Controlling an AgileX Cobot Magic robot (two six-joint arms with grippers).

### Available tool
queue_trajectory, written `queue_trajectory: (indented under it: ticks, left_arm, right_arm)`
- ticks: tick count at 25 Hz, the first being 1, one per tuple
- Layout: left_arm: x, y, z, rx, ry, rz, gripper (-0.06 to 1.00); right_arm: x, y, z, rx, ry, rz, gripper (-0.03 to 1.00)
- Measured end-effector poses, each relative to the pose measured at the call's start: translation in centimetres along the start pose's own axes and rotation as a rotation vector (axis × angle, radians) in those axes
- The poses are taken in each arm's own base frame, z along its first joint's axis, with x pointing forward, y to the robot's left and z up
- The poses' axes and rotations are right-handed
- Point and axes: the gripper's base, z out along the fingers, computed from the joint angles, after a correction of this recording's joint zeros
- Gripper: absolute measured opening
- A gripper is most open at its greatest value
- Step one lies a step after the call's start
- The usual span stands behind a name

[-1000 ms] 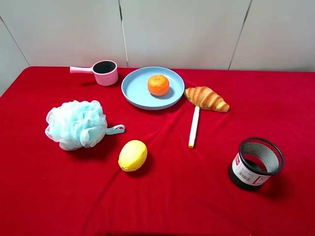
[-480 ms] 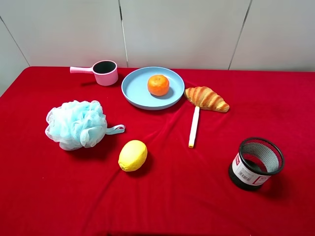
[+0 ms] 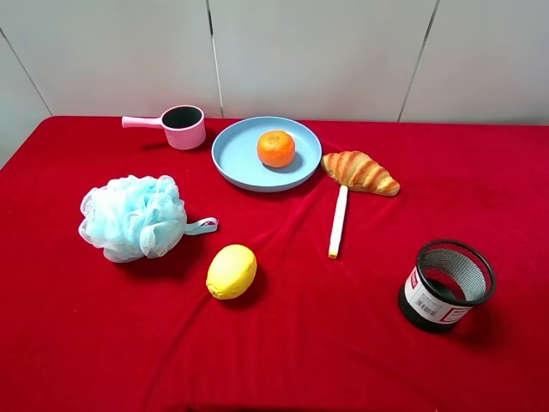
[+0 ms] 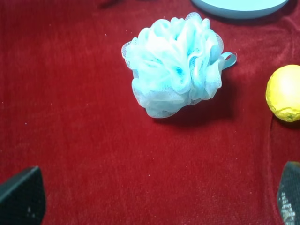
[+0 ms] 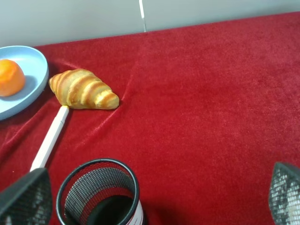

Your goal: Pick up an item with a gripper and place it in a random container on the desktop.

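The orange (image 3: 276, 148) lies on the light-blue plate (image 3: 236, 159) at the back middle of the red table. It also shows in the right wrist view (image 5: 9, 77), at the picture's left edge. Neither arm shows in the exterior view. My left gripper (image 4: 154, 201) is open and empty, its fingertips (image 4: 18, 197) wide apart above the cloth near a blue bath sponge (image 4: 176, 63). My right gripper (image 5: 154, 197) is open and empty, its fingertips (image 5: 286, 192) wide apart above the black mesh cup (image 5: 101, 194).
A pink handled cup (image 3: 183, 127) stands left of the plate. A croissant (image 3: 360, 172) and a white pen (image 3: 339, 221) lie right of it. The blue sponge (image 3: 133, 216) lies at the left, a lemon (image 3: 232, 271) at the front middle, and the mesh cup (image 3: 446, 286) at the front right.
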Motion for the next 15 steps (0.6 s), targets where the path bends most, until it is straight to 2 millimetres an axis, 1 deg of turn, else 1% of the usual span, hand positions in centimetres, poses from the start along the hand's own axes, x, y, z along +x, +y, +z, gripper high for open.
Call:
queue_trajectory:
  ticks: [15]
  left_arm:
    - [0.00, 0.00, 0.00, 0.000, 0.000, 0.003, 0.99]
  right_arm:
    - [0.00, 0.00, 0.00, 0.000, 0.000, 0.000, 0.69]
